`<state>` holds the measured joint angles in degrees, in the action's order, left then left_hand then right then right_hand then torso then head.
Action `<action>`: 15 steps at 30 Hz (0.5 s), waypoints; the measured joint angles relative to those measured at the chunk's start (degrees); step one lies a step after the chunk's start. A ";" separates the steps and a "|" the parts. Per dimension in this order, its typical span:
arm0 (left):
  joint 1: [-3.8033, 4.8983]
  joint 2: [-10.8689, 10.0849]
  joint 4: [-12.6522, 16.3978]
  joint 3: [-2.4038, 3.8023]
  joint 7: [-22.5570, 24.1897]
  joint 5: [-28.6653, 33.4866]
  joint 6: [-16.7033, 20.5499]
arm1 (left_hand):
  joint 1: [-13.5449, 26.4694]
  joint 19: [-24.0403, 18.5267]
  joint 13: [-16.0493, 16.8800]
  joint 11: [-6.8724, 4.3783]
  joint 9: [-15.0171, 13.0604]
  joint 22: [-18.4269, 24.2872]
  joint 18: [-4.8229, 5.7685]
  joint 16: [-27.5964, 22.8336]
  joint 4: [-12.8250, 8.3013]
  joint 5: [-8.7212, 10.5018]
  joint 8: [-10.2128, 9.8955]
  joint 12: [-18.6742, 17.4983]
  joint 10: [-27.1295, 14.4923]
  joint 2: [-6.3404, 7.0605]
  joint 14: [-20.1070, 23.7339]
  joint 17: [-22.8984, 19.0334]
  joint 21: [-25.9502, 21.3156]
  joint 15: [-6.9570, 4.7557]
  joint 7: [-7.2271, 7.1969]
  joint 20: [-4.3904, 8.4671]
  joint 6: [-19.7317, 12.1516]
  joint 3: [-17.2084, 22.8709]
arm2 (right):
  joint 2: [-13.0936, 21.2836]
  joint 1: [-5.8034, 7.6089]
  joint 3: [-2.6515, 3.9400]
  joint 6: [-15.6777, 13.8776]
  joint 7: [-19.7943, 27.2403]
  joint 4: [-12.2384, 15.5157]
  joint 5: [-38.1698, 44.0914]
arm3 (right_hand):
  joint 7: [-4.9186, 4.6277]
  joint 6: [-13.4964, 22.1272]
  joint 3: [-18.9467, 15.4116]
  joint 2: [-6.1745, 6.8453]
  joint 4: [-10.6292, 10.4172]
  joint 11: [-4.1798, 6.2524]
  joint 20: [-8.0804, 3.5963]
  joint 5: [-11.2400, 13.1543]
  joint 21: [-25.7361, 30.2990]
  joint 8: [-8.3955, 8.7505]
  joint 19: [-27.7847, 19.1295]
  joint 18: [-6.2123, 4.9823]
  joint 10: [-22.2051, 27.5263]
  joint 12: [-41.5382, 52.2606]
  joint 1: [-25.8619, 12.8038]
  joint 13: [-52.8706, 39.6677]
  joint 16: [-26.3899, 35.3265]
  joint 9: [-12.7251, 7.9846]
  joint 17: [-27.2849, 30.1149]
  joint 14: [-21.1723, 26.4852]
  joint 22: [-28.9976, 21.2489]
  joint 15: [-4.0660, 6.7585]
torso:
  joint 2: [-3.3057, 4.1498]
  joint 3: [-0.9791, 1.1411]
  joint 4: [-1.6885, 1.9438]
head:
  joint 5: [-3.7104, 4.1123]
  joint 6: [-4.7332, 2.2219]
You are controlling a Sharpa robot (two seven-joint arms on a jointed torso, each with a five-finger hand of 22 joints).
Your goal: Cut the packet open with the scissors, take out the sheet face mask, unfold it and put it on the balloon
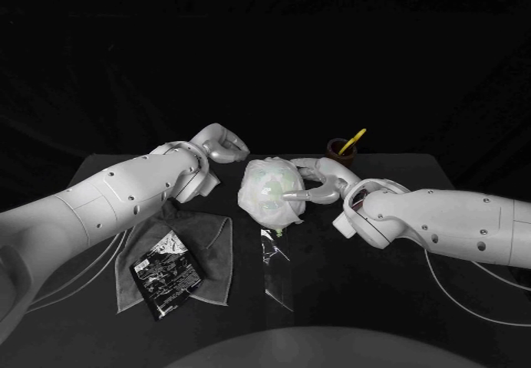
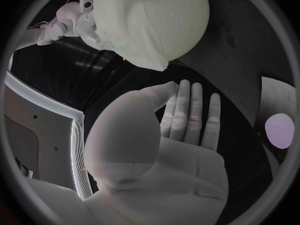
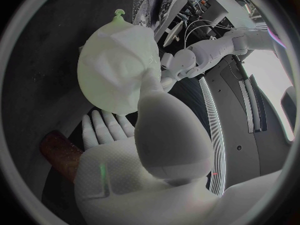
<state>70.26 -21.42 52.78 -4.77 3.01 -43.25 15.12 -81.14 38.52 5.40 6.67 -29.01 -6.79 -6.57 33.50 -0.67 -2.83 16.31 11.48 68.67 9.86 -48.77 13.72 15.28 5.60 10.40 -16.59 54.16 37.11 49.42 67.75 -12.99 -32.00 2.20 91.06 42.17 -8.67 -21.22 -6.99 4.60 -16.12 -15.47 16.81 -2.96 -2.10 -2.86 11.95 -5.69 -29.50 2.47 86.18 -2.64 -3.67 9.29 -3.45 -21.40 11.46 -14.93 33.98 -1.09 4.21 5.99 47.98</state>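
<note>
Pale green balloon (image 1: 272, 193) on its side mid-table, knot toward robot; white sheet face mask (image 1: 257, 170) draped over it. Black packet (image 1: 166, 274) flat on grey cloth (image 1: 216, 261). Yellow-handled scissors (image 1: 353, 141) upright in brown cup (image 1: 340, 151).

Grey cloth (image 1: 210, 245) lies flat on the black table (image 1: 376, 299), left of centre. Clear film (image 1: 275, 257) lies just beside it. Brown cup (image 1: 341, 148) stands at the far edge.

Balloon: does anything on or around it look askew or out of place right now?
The sheet mask sits wrinkled and bunched on the balloon, not smoothed flat. A clear film lies loose on the table by the balloon's knot. The right hand cups the balloon.
</note>
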 measured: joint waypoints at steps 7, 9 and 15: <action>-0.13 -0.86 -0.11 -0.05 -0.05 1.18 -0.41 | 4.63 0.00 -0.39 1.13 1.44 0.16 0.00 0.00 2.60 -0.03 -2.04 -1.52 -1.77 0.35 0.76 0.06 -0.01 0.89 0.80 0.00 -0.81 -1.42 | 0.04 -0.01 0.00 -0.08 -0.13 0.09 0.16 | 0.00 0.00 0.00 0.23 0.00 0.00 0.00 0.00 0.00 0.00 0.00 0.01 0.00 -0.10 0.23 0.00 0.00 0.00 0.00 0.00 -0.06 0.00 | -0.03 0.01 0.03 | 0.06 -0.27; -0.13 -1.77 0.63 -0.05 -0.01 2.28 -0.56 | 7.72 -0.12 -0.70 1.69 1.96 0.29 0.00 0.00 4.86 -0.03 -2.74 -2.21 -2.64 0.96 1.16 0.06 -0.01 1.29 1.17 0.12 -1.18 -2.76 | 0.07 -0.01 0.00 -0.10 -0.15 0.12 0.17 | 0.00 0.00 0.00 0.23 0.00 0.00 0.00 0.00 0.00 0.00 0.00 0.01 0.00 -0.10 0.23 0.01 0.00 0.00 0.00 0.00 -0.06 0.00 | -0.04 0.02 0.07 | 0.14 -0.32; -0.18 -5.04 4.36 -0.10 0.03 7.32 -1.86 | 14.39 -5.07 -1.47 3.14 3.25 1.47 0.45 -2.41 10.67 -0.03 -4.93 -4.20 -6.33 2.65 4.46 -0.91 -2.46 2.77 2.32 -0.05 -3.69 -7.63 | 0.27 -0.01 0.00 -0.13 -0.16 0.24 0.21 | 0.00 0.00 0.00 0.23 0.00 0.00 0.00 0.00 0.00 0.00 0.00 0.01 0.01 -0.10 0.23 0.02 0.00 0.05 -0.01 0.00 -0.06 0.00 | -0.05 -0.01 0.15 | 0.35 -0.49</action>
<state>70.07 -26.46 57.14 -4.87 3.05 -35.93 13.26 -66.75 33.45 3.92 9.81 -25.76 -5.32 -6.12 31.09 10.00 -2.86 11.38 7.27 62.34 12.51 -44.31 12.82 12.82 8.37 12.72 -16.64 50.47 29.48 49.69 67.74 -12.99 -32.13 2.04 91.30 42.38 -8.67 -21.22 -7.00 4.83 -16.13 -15.47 16.81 -2.96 -2.10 -2.86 11.95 -5.68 -29.49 2.37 86.41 -2.62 -3.67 9.34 -3.46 -21.39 11.40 -14.93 33.92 -1.09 4.36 6.33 47.49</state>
